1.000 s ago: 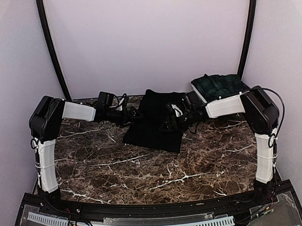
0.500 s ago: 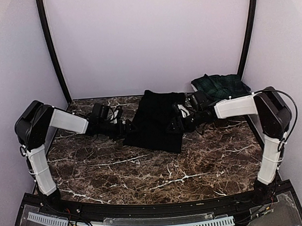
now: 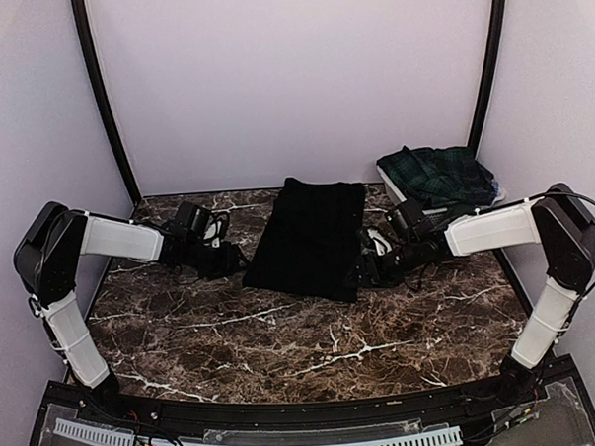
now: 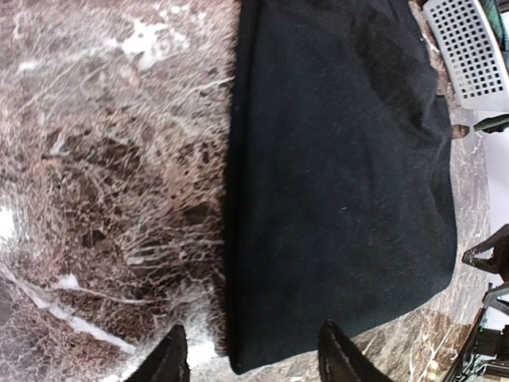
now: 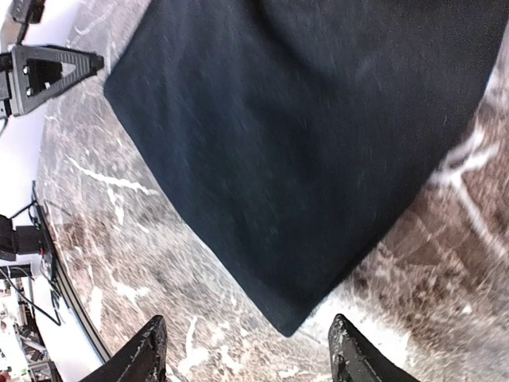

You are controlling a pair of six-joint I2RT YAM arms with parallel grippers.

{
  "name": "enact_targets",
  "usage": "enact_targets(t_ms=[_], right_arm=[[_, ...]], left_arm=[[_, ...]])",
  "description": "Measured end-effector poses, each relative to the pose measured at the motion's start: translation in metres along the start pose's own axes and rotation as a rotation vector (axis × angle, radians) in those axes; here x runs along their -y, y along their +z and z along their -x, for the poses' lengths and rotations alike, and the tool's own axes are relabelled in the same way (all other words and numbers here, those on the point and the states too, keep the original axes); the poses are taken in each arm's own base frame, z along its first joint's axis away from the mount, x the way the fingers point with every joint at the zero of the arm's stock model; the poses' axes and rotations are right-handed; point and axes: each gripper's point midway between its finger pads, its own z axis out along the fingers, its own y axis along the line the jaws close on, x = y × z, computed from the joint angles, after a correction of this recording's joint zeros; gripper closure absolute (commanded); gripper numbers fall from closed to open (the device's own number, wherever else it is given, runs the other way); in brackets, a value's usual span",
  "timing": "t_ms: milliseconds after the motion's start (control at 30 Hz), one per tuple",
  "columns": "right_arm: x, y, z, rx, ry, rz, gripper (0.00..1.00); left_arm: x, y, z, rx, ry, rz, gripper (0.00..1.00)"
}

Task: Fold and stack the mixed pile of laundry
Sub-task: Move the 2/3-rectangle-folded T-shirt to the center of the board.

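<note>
A plain black cloth piece (image 3: 311,237) lies flat and folded on the marble table, at the back middle. It fills the left wrist view (image 4: 342,183) and the right wrist view (image 5: 310,143). My left gripper (image 3: 236,262) is open and empty, just left of the cloth's near left corner. My right gripper (image 3: 367,269) is open and empty, just right of its near right corner. The tartan skirt (image 3: 435,170) lies in the basket at the back right. No bluish item shows.
The white slatted basket (image 3: 403,192) stands at the back right corner; its side shows in the left wrist view (image 4: 469,48). The table (image 3: 312,331) is dark marble. A white slatted rail runs along the near edge.
Both grippers have let go of the black cloth and drawn back outward, the left one to the left, the right one to the right. The cloth now lies flat.
</note>
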Motion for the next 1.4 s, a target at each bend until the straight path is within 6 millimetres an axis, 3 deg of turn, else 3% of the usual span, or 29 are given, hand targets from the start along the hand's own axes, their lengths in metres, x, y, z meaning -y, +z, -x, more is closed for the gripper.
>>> enact_targets(t_ms=[200, 367, 533, 700, 833, 933, 1233, 1267, 1300, 1333, 1367, 1400], right_arm=[[0.005, 0.009, -0.013, -0.022, 0.029, -0.014, 0.4], [0.011, 0.019, -0.016, -0.034, 0.046, -0.019, 0.46], [0.013, 0.023, -0.021, -0.048, 0.051, -0.021, 0.6], [0.015, 0.024, -0.025, -0.051, 0.059, -0.019, 0.77], [0.019, 0.025, -0.034, -0.067, 0.069, -0.023, 0.96], [0.02, 0.026, -0.044, -0.085, 0.074, -0.019, 1.0], [-0.015, 0.004, -0.093, -0.126, 0.045, 0.035, 1.0], [-0.02, 0.003, -0.099, -0.136, 0.039, 0.042, 0.96], [-0.024, 0.003, -0.106, -0.15, 0.036, 0.046, 0.79], [-0.027, 0.004, -0.114, -0.169, 0.034, 0.046, 0.58], [-0.029, 0.004, -0.122, -0.19, 0.039, 0.042, 0.47], [-0.029, 0.004, -0.129, -0.21, 0.046, 0.031, 0.42]], left_arm=[[-0.008, 0.012, -0.008, -0.037, 0.016, 0.023, 0.59], [-0.007, 0.021, -0.013, -0.058, 0.038, 0.015, 0.77], [-0.001, 0.024, -0.024, -0.082, 0.045, -0.001, 0.99], [0.005, 0.018, -0.05, -0.106, 0.04, -0.025, 1.0], [0.01, 0.008, -0.075, -0.128, 0.026, -0.039, 1.0], [0.01, -0.002, -0.094, -0.142, 0.003, -0.046, 1.0], [0.005, -0.039, -0.161, -0.193, -0.05, -0.062, 1.0], [0.006, -0.043, -0.169, -0.204, -0.047, -0.064, 1.0], [0.005, -0.048, -0.176, -0.212, -0.051, -0.062, 0.89], [0.006, -0.05, -0.18, -0.218, -0.049, -0.064, 0.69], [0.005, -0.054, -0.183, -0.219, -0.047, -0.062, 0.58], [0.004, -0.059, -0.185, -0.217, -0.049, -0.053, 0.43]])
